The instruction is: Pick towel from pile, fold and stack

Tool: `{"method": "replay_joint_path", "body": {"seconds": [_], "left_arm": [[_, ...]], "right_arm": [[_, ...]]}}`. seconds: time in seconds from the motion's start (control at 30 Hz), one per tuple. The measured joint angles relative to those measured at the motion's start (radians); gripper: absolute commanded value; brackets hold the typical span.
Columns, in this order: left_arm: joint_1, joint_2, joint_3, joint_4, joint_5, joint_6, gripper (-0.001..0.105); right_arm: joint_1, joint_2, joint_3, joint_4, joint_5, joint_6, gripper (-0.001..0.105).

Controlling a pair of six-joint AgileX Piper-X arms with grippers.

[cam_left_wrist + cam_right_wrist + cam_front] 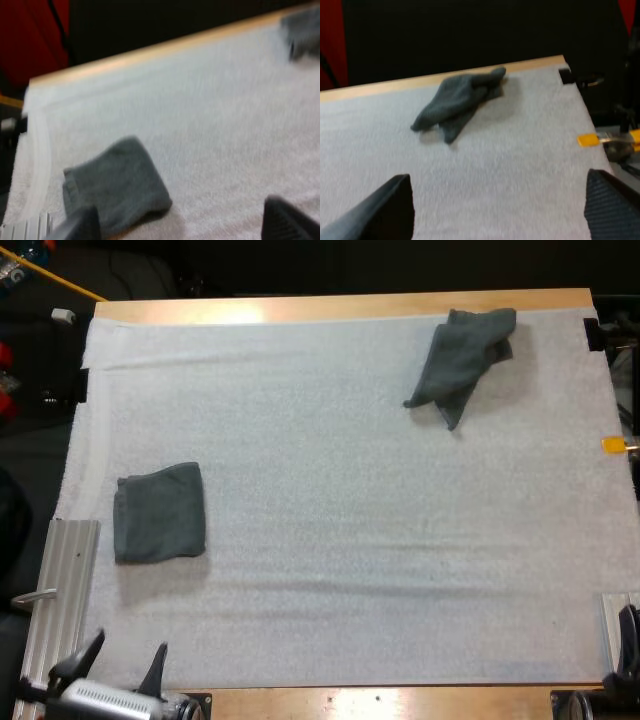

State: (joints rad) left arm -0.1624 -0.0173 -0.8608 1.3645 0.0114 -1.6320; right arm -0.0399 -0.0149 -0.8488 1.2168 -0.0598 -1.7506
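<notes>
Mat [350, 540]: white, it is covering most of the wooden surface [330, 308].
Folded towel [160, 512]: dark grey-green, it is lying flat as a rough square near the mat's left edge, on my left arm's side.
Crumpled towel [462, 360]: same colour, it is lying in a loose heap near the far right corner of the mat, well apart from the folded towel, with one end trailing toward the middle.
Left tool [130, 642]: I am watching it hovering over the near left corner of the mat, its two black fingers spread and gripping nothing; the folded towel is sitting just ahead of it.
Right tool [497, 177]: I am seeing its fingers standing wide apart and clear of everything, pointing across bare mat toward the crumpled towel, which is lying well ahead.
</notes>
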Motion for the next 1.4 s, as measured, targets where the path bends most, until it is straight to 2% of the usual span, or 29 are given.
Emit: {"method": "replay_joint_path", "body": {"seconds": [0.27,0.57,1.1,1.4], "left_arm": [[0.0,0.002,0.193,-0.254,0.041,0.001,0.063],[0.0,0.002,0.32,-0.278,0.045,0.001,0.063],[0.003,0.004,0.326,-0.296,0.045,0.001,0.063],[0.119,0.004,0.326,-0.296,0.045,0.001,0.063]], "right_arm": [[0.0,0.0,0.15,-0.173,0.0,0.0,0.069],[0.0,0.0,0.323,-0.205,0.004,0.0,0.069],[0.0,0.003,0.346,-0.206,0.004,0.0,0.069],[0.0,0.003,0.346,-0.206,0.004,0.0,0.069]]}}
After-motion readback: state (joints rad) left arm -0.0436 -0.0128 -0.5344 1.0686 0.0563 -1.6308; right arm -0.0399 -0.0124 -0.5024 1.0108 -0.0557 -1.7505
